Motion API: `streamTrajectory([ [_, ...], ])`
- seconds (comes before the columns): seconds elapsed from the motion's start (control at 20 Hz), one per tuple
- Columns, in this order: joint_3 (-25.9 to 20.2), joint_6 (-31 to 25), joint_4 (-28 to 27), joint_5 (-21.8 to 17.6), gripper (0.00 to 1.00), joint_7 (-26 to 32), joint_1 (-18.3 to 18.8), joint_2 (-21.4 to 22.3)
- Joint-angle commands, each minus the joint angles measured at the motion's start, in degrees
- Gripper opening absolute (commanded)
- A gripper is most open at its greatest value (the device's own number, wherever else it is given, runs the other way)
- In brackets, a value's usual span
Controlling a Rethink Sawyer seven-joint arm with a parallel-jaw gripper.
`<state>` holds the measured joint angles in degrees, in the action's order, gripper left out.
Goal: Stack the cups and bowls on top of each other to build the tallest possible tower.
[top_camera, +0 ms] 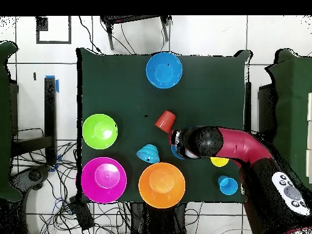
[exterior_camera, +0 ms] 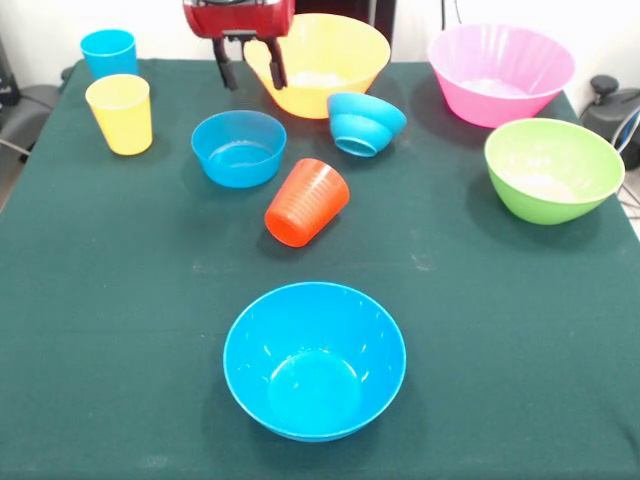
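Note:
My gripper hangs open and empty at the table's far side. It is above and just behind a small blue bowl and in front of the large yellow-orange bowl. A ridged small blue bowl lies tilted on its side. The orange-red ribbed cup lies on its side mid-table. The yellow cup and the sky blue cup stand upright at the far left. The pink bowl, the green bowl and the medium blue bowl stand apart. No stack is in view.
In the overhead view the arm reaches in from the lower right and covers most of the small blue bowl. The dark green tablecloth covers the table. Cables and chairs surround the table.

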<state>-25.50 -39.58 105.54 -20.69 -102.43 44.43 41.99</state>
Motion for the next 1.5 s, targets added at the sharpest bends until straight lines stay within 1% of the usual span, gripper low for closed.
streamTrajectory([
  [0.05, 5.10, -14.27, -3.68, -7.89, 1.00, 3.85, -6.12, 3.04],
  [0.1, 5.50, -13.29, -3.28, -8.44, 1.00, 3.54, -6.11, 3.16],
  [0.25, 5.83, -12.84, -3.65, -9.41, 1.00, 3.10, -6.26, 2.18],
  [0.35, 5.87, -12.55, -4.86, -9.73, 1.00, 2.41, -6.31, 0.25],
  [0.5, 6.19, -10.51, -6.75, -10.54, 1.00, 1.18, -6.28, -3.88],
  [0.65, 6.47, -9.48, -7.70, -10.93, 1.00, 0.94, -6.17, -5.68],
  [0.7, 6.68, -9.84, -9.19, -11.36, 1.00, 1.12, -6.20, -6.82],
  [0.8, 6.94, -9.05, -9.88, -11.90, 1.00, 1.07, -6.21, -8.08],
  [0.95, 7.37, -8.28, -9.99, -12.32, 1.00, 1.09, -5.99, -8.93],
  [1.3, 8.63, -3.79, -10.99, -13.99, 1.00, -0.16, -6.27, -13.07],
  [1.5, 9.52, -2.78, -10.98, -15.32, 1.00, -0.67, -7.13, -13.38],
])
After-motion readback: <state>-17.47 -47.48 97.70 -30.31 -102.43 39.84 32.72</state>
